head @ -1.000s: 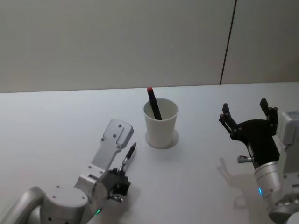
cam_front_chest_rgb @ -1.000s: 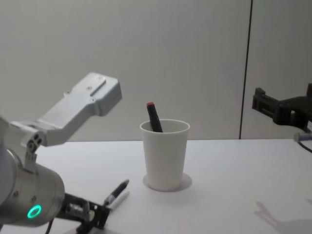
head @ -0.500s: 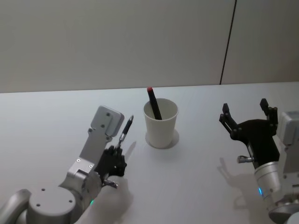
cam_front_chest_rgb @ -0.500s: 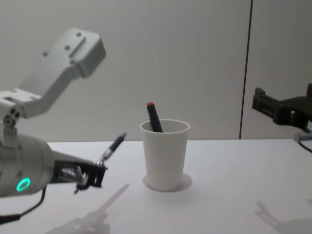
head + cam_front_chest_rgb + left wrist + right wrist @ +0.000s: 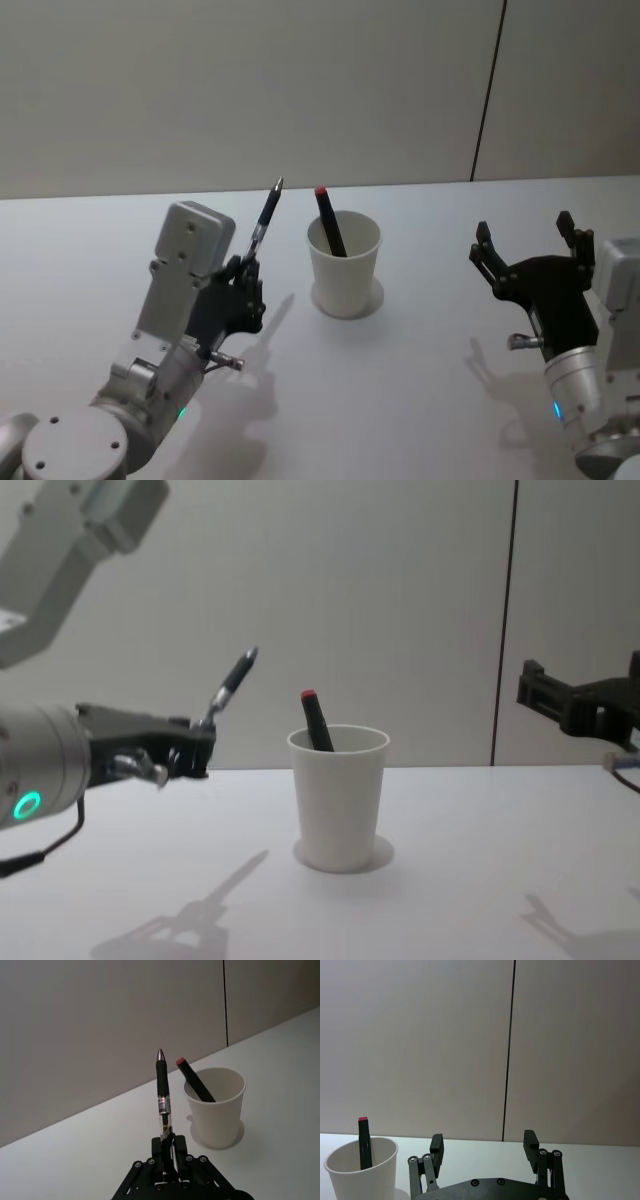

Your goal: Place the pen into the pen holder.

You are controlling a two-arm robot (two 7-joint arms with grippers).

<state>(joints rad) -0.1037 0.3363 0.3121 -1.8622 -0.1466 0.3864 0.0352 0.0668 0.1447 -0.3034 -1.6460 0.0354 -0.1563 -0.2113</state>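
My left gripper (image 5: 245, 275) is shut on the lower end of a black pen (image 5: 265, 220), held in the air to the left of the pen holder with its tip pointing up and tilted toward the cup. The left wrist view shows the pen (image 5: 161, 1095) rising from the gripper (image 5: 167, 1142). The pen holder (image 5: 345, 270), a white paper cup, stands upright mid-table with a black, red-capped marker (image 5: 328, 220) leaning inside. In the chest view the pen (image 5: 232, 685) sits above rim height, left of the cup (image 5: 338, 800). My right gripper (image 5: 525, 235) hangs open at the right, holding nothing.
The white table (image 5: 420, 400) is bare around the cup. A grey wall with a dark vertical seam (image 5: 488, 90) stands behind the table's far edge.
My left gripper has risen from the tabletop with the pen, which now tilts more upright beside the cup. The right arm has not moved.
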